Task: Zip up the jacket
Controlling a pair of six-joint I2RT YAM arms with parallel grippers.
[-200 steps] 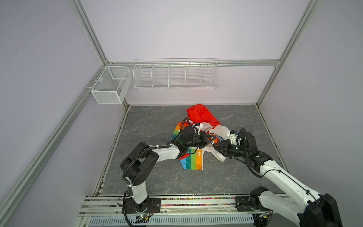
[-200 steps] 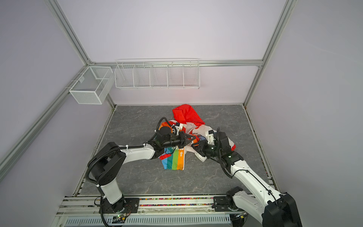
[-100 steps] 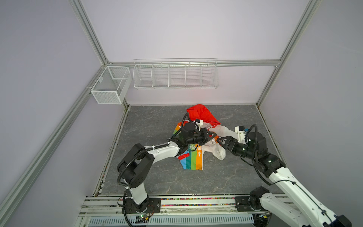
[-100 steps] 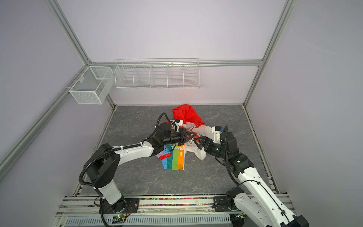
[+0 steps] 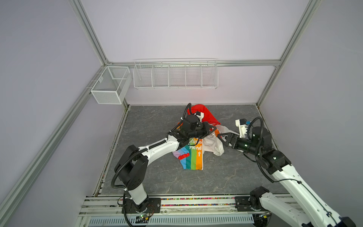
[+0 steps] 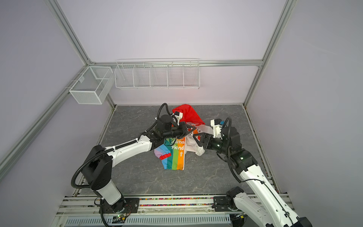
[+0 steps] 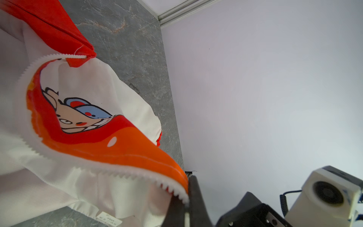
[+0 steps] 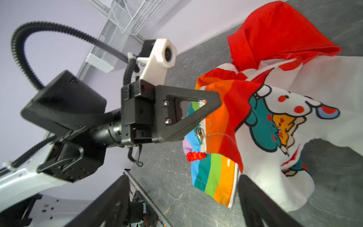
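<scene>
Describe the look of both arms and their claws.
Both arms have white shells on the long links and black joints: left arm, right arm. A ribbed black cable hose loops along the left arm. Each wrist carries a white camera box. The left claw has black triangular fingers with open centres; the right claw is black too.

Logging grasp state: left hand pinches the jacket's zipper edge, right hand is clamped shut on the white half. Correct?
Wrong on the right hand: it is open, jaws spread wide, not clamped on the white half, as both top views and the right wrist view show. The left hand does pinch the jacket at its zipper edge.
</scene>
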